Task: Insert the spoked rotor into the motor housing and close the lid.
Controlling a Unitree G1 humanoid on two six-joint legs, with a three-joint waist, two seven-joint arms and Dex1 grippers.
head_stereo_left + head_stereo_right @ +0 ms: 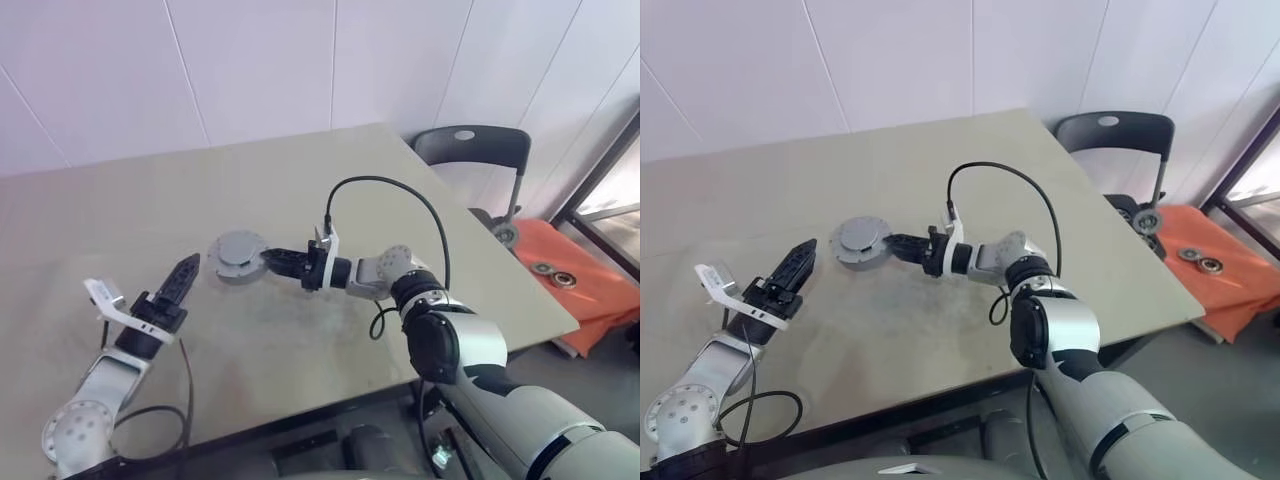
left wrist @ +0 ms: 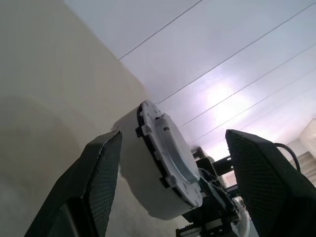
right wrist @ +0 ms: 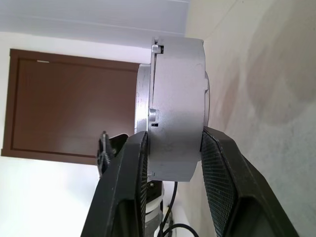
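- White wall panels are seen behind a beige table [image 1: 300, 200].
- The motor housing [image 1: 238, 257], with the lid [image 2: 168, 153] on, is clamped at its edge by the right gripper [image 1: 272, 261].
- The left gripper [image 1: 183, 277] is held apart, fingers spread, empty.

1. The lid [image 1: 238, 251] covers the motor housing's inside, so no windings or rotor can be seen.
2. The right claw [image 3: 170, 148] does not hide the housing's lower edge in the right wrist view.
3. The counter [image 1: 120, 215] is cut off at the left edge.
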